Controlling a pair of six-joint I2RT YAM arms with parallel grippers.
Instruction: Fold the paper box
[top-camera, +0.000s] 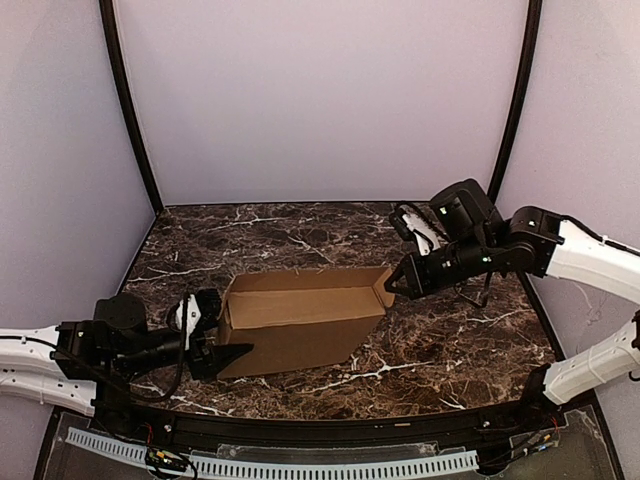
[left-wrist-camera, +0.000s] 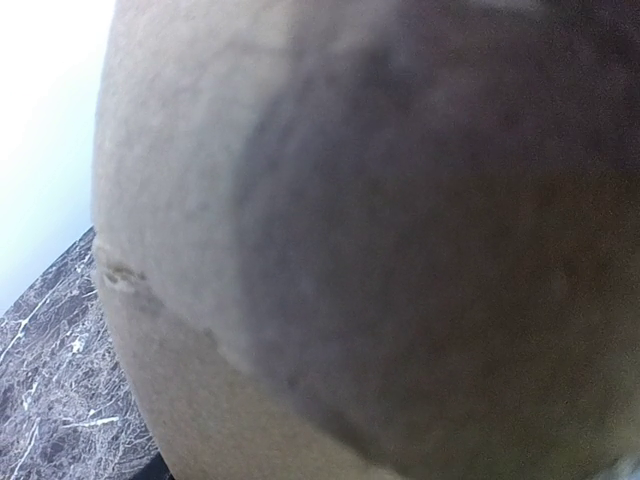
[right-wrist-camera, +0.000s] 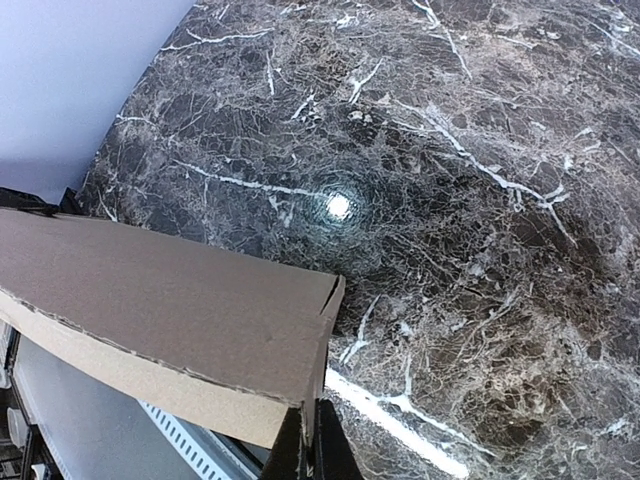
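Top external: one paper box (top-camera: 300, 320), right pincer (top-camera: 390, 284) pinching its flap, left pincer (top-camera: 222, 332), grip unclear.

Counter (top-camera: 300, 235): dark brown marble, white veining, glossy. Glare spot (right-wrist-camera: 338, 206) on it in right wrist view. Back wall (top-camera: 320, 100), left wall (top-camera: 50, 150), right wall (top-camera: 590, 120): plain pale lavender panels, evenly lit. Black curved left pole (top-camera: 128, 110) and right pole (top-camera: 515, 100) at back corners. Black rim (top-camera: 330, 425) along near counter edge, white slotted strip (top-camera: 300, 466) below.
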